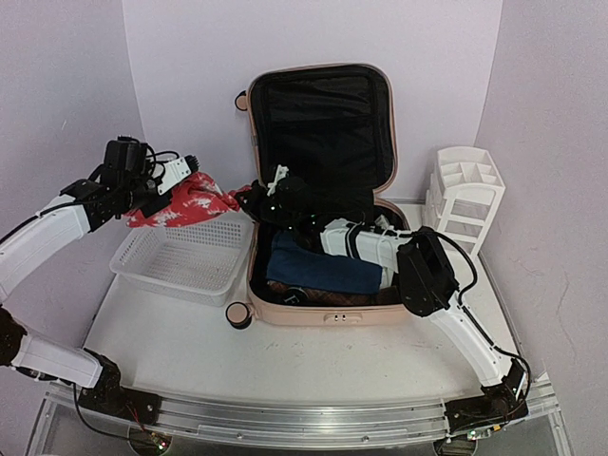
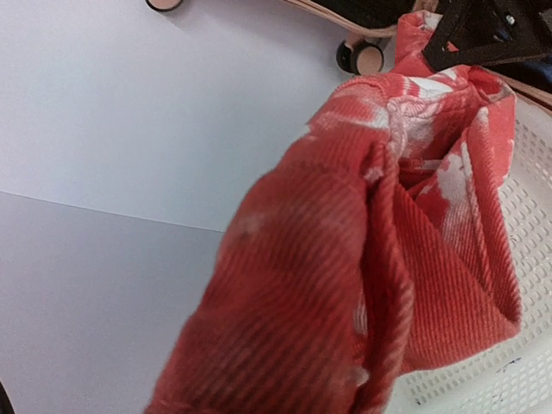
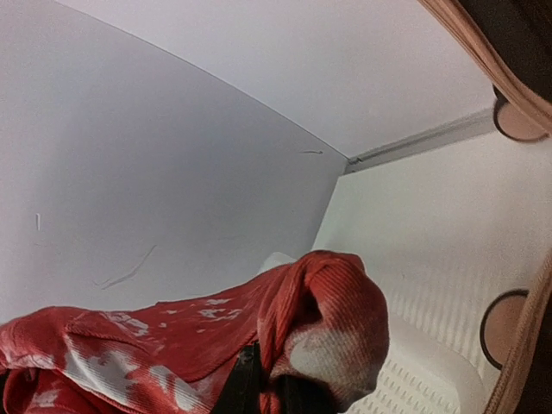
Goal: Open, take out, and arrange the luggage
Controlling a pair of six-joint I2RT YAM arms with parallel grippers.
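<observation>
- Nothing to read here: no words, brands, numbers or signs legible in any of the three views.
- Red cloth (image 1: 185, 211): the white marks on it are just blotches of a pattern, and close up from the wrists they still don't form letters.
- Suitcase (image 1: 304, 313): there's a small fitting on its near wall, but it is too small to show any lettering.
</observation>
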